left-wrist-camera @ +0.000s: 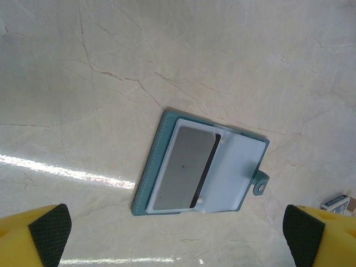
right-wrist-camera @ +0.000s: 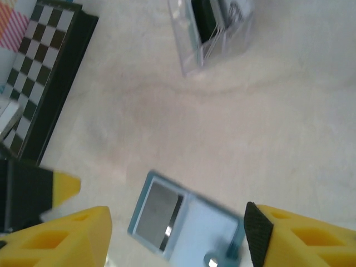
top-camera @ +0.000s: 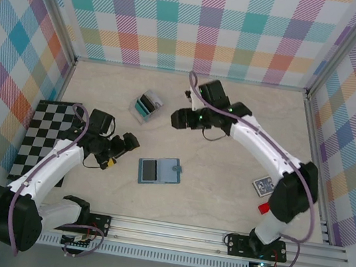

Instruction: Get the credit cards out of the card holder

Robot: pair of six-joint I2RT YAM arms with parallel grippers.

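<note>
Left gripper (left-wrist-camera: 177,233) spread wide, right gripper (right-wrist-camera: 175,236) parted — both empty, card holder (left-wrist-camera: 236,175) open, card (left-wrist-camera: 186,167) inside

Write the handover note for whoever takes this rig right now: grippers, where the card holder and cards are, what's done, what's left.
Left gripper: open, empty, beside the card holder and aimed at it.
Right gripper: open, empty, off the table, near the clear plastic box, on the far side of the holder.
Card holder: lies unfolded flat on the table between the arms.
Done: holder is open.
Left: one grey card with a dark stripe sits in the panel away from the tab; pull it out. The other panel looks empty.
</note>
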